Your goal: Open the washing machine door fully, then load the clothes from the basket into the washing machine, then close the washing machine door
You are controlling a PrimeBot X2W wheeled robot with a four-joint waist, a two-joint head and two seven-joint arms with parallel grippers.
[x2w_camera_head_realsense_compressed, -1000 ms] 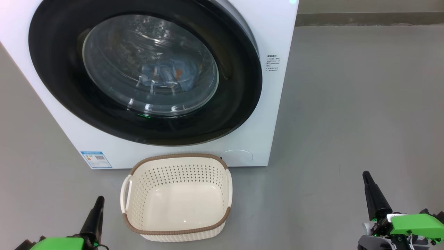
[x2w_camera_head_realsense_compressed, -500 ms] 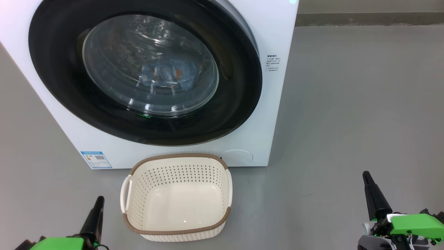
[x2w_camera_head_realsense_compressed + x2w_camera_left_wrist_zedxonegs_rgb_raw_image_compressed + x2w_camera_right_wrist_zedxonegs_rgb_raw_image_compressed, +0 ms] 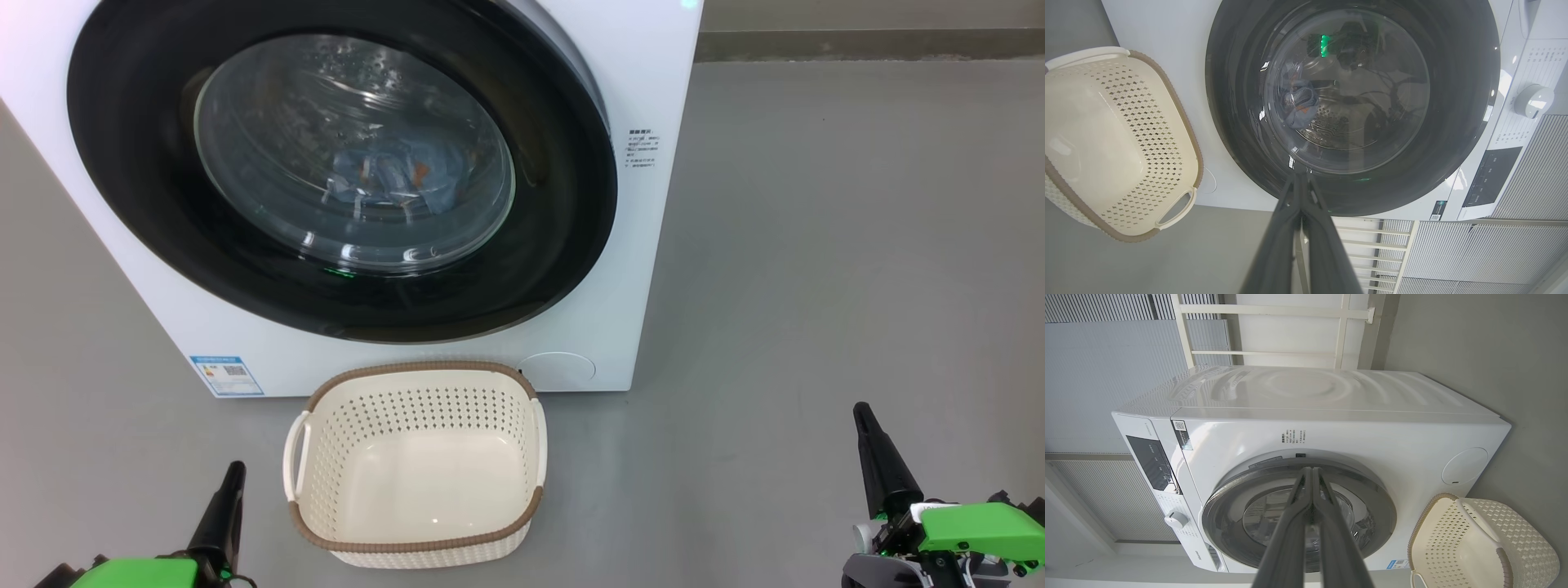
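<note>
Two grippers sit low in the head view, left gripper [image 3: 234, 472] and right gripper [image 3: 861, 413]. Each has its fingers pressed together, grasping nothing, well apart from everything else. Between them the basket [image 3: 416, 545] sits on the grey floor [image 3: 816, 245], just in front of the washing machine [image 3: 653, 245], nothing in it. Basket is likely light, stiff plastic; take it by the side handles. The washing machine door [image 3: 122, 163] looks slightly open. The clothes [image 3: 392, 184] lie inside the drum behind the glass, blue with orange bits. Clothes are likely soft and light; pinch a fold. Door is probably stiff at the latch and its glossy rim slippery; hook the right edge, I judge. Blue label sticker [image 3: 226, 375] at the front corner and a small text block [image 3: 642, 147] right of the door are too small to read.
</note>
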